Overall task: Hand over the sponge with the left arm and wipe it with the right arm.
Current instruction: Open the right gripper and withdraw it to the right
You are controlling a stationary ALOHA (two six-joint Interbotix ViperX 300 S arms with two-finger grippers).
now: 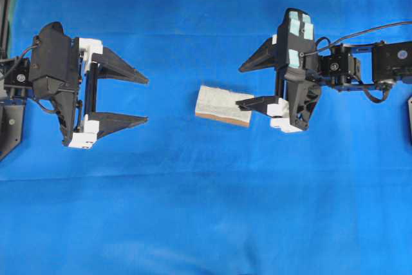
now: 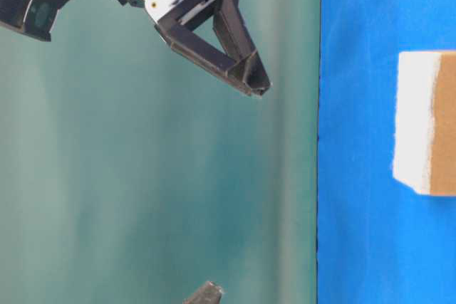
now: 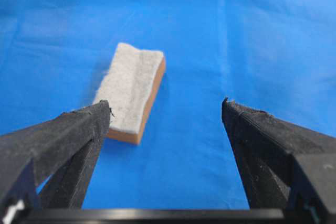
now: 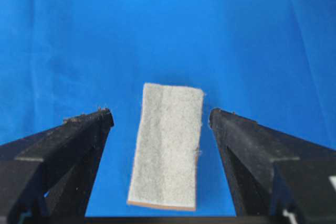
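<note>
Two black robot arms face each other across a counter (image 1: pixel 193 223) draped in blue cloth, with the sponge (image 1: pixel 223 104) lying flat between them, grey-white face up and a thin tan-orange layer showing along its near edge. The left arm (image 1: pixel 55 69) sits well to the left of the sponge, its gripper (image 1: pixel 146 99) pointing right with the jaws spread wide and nothing between them. The right arm (image 1: pixel 360 62), marked by pale teal patches (image 1: pixel 300 27) on its wrist housing, reaches in from the right; its gripper (image 1: pixel 241 85) also has the jaws spread wide. In the overhead view one of its fingers (image 1: pixel 254 102) overlaps the sponge's right end, but whether it touches cannot be told from there. The right wrist view shows the sponge (image 4: pixel 168 145) lying lengthwise in the gap between the two fingers, clear of both. From the left wrist camera the sponge (image 3: pixel 131 90) lies ahead, its near corner hidden behind the left-hand finger (image 3: pixel 79 129), and only the tips of the other arm's fingers show at the top edge. The table-level view is turned on its side: the sponge (image 2: pixel 427 122) is cut off by the frame edge, and only part of one gripper and a fingertip of the other are visible against a blurred green backdrop (image 2: pixel 142 176).
</note>
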